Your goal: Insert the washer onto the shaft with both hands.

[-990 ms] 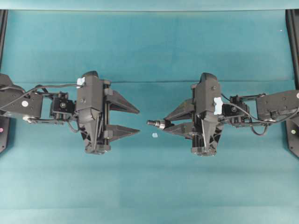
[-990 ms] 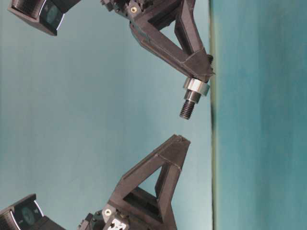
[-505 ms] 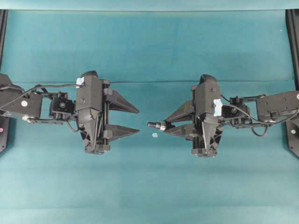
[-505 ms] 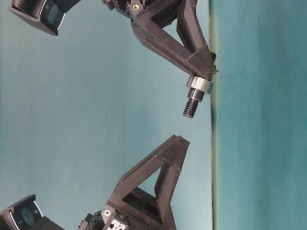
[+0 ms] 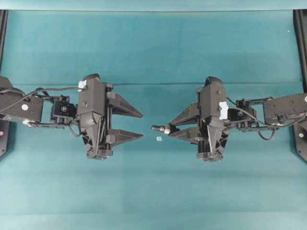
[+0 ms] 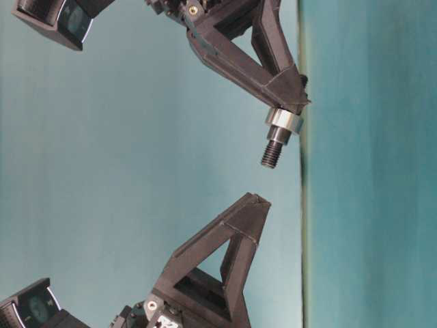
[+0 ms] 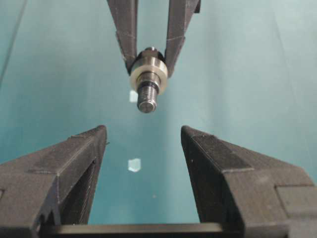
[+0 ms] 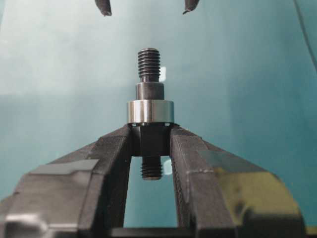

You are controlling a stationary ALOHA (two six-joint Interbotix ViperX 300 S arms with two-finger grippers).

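Wide teal gap (image 5: 148, 86) separates shaft (image 5: 159, 128), left fingers (image 5: 129, 112).

Light fell bright and even over the teal surface (image 5: 153, 48), casting only faint, soft shadows in the overhead view. The table-level view was sharp, with a paler left part and a deeper teal right part. In the right wrist view the shaft (image 8: 149, 74) was crisp and its silvery ring glinted; the near fingers (image 8: 208, 188) looked slightly soft. The left wrist view blurred toward its lower edge.
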